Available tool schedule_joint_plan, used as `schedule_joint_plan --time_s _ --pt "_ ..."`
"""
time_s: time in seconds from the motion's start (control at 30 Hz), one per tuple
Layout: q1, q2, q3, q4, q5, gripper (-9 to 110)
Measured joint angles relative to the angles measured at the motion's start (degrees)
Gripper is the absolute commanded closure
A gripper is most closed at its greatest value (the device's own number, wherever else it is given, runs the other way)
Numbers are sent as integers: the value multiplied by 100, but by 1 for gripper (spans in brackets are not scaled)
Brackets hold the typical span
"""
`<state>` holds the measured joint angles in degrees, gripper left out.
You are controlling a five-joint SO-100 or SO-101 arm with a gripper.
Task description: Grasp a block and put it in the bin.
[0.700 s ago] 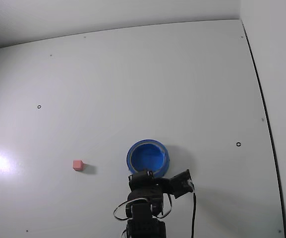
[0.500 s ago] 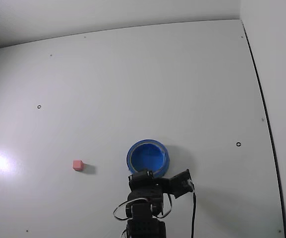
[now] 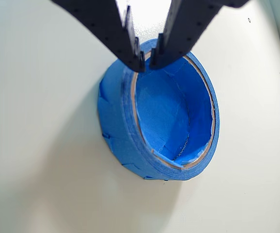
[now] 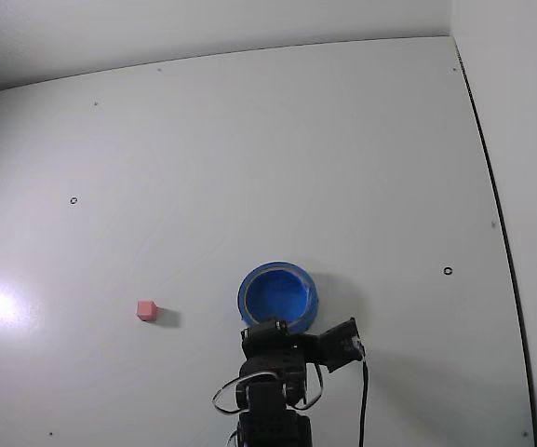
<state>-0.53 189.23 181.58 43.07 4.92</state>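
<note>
Awaiting pickup: tiny pink cube block (image 4: 146,310) on white table (image 4: 249,168), apart from empty round blue bin (image 4: 278,296); black two-finger gripper (image 3: 147,60) nearly together, holding nothing.

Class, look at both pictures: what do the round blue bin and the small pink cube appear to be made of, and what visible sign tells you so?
The round blue bin looks wrapped in matte blue tape: overlapping creased strips, with a tan, cardboard-like edge at the rim. The small pink cube is too small in the fixed view to judge; it appears plain and matte, possibly foam or plastic.
</note>
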Motion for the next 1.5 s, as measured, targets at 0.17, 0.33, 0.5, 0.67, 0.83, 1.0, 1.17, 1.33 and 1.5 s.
schedule_joint_plan --time_s 0.17,0.33,0.5,0.67,0.83,1.0,1.17,1.33,1.5 --pt "0 0 -114 0 -1169 99" --pt "0 0 -378 0 -2962 91" --pt "-62 0 -1116 0 -4184 79" --pt "-756 -598 -2215 501 -4342 75" --pt "-1784 -1564 -3182 1230 -4298 75" --pt "-3067 -3234 -4685 1617 -3744 75" --pt "-3604 -4685 -5730 1635 -3472 75" --pt "-3735 -5687 -6231 1635 -3445 75" --pt "-3735 -6539 -6478 1635 -3445 75"
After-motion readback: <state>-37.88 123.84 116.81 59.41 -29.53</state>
